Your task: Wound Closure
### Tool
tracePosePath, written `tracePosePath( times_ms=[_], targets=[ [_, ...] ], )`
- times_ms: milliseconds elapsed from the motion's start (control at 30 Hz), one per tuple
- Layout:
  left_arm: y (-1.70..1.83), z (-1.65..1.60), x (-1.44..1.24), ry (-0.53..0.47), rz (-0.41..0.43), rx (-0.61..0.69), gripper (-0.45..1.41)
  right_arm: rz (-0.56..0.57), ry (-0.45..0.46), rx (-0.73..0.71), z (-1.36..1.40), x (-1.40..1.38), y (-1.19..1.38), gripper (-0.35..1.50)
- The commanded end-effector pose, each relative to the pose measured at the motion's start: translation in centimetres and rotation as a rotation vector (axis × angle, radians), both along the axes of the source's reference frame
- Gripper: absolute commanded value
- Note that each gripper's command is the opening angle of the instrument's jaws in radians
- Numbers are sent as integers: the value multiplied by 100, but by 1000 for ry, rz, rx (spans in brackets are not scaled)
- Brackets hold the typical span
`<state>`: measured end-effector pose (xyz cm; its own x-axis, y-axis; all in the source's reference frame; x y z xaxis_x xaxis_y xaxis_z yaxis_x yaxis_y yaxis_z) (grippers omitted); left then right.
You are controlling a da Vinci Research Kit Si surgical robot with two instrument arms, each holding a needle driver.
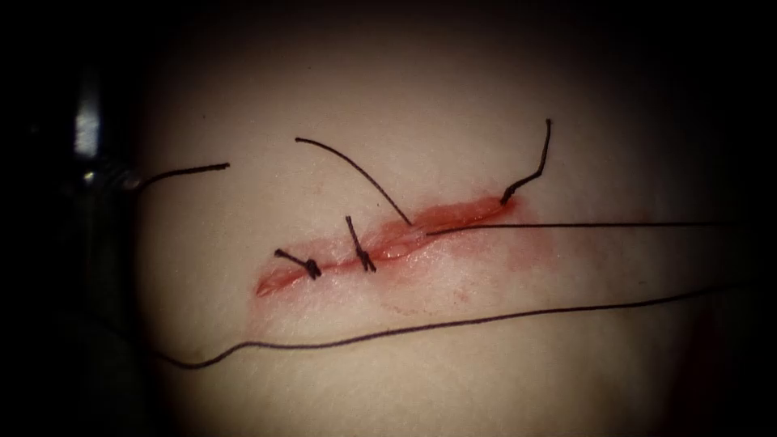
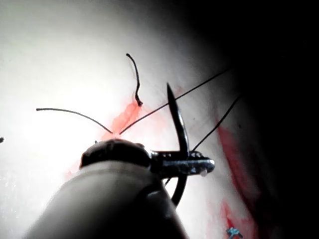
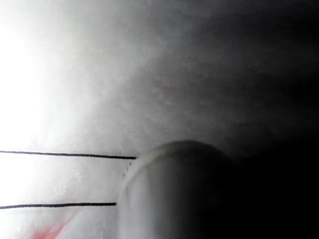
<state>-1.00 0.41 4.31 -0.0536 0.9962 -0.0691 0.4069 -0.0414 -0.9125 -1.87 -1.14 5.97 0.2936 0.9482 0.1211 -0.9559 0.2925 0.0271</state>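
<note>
A: Needle [image 2: 178, 124] where? 
B: pinched mid-curve in the left tool [image 2: 192, 164], clear of the tissue [image 1: 453, 81]; thread [image 1: 566, 224] runs right from the cut [image 1: 388, 243]. Right tool [image 3: 174, 194] jaws, can't tell

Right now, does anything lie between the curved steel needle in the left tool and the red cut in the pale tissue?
Only thread. The left tool, shut on the needle about mid-curve, holds it clear of the tissue; a taut black thread running from the cut crosses the needle's path.
</note>
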Motion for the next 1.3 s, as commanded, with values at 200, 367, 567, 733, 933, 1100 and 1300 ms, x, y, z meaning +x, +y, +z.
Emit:
tracePosePath(
  times_ms=[200,367,567,733,933,1100,1300],
  targets=[
    [-3,8,-7,15,4,-7,-45,11,-26,-3,0,-11,3,-35],
    [-4,9,-8,23,7,-11,-45,16,-27,-5,-1,-10,1,-35],
    [-15,22,-22,120,34,-96,-45,-69,9,-163,-21,20,20,103],
    [-43,47,-60,231,4,-535,-45,-58,175,-140,-79,74,54,99],
    [-63,49,-121,432,288,-1271,-45,187,532,-185,-129,151,62,101],
    [-74,45,-138,387,335,-1725,-45,356,932,-35,-137,232,33,54],
    [-87,49,-153,304,400,-2089,-45,340,1104,157,-133,317,-9,42]
  ],
)
